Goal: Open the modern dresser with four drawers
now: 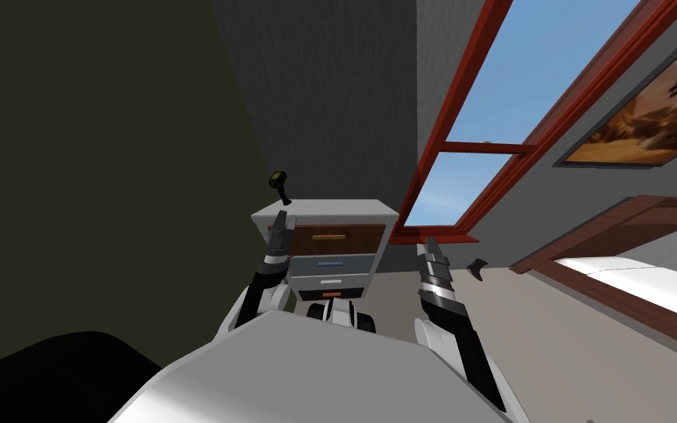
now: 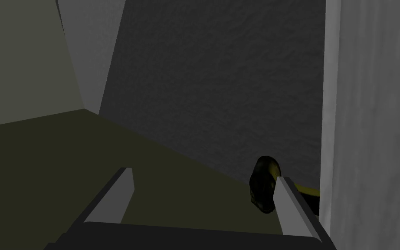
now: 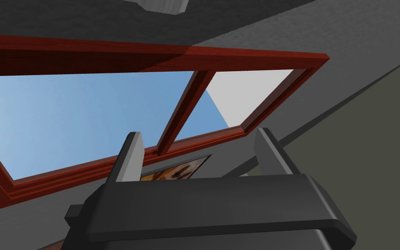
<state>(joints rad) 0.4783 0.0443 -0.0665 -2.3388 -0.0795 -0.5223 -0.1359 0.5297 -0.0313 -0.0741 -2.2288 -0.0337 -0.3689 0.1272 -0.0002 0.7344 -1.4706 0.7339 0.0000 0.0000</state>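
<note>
1. By my judgement nothing is open yet. The dresser stands against the grey wall, and all four drawer fronts look flush.
2. The left claw is spread and empty at the dresser's front left corner, beside the brown top drawer but off its handle.
3. The right claw, also spread and empty, hangs off the dresser's right side.
4. What the drawers hold is hidden. A black-and-yellow tool sits at the back left corner of the dresser's top.
5. Left to do: grip a handle and pull.
</note>
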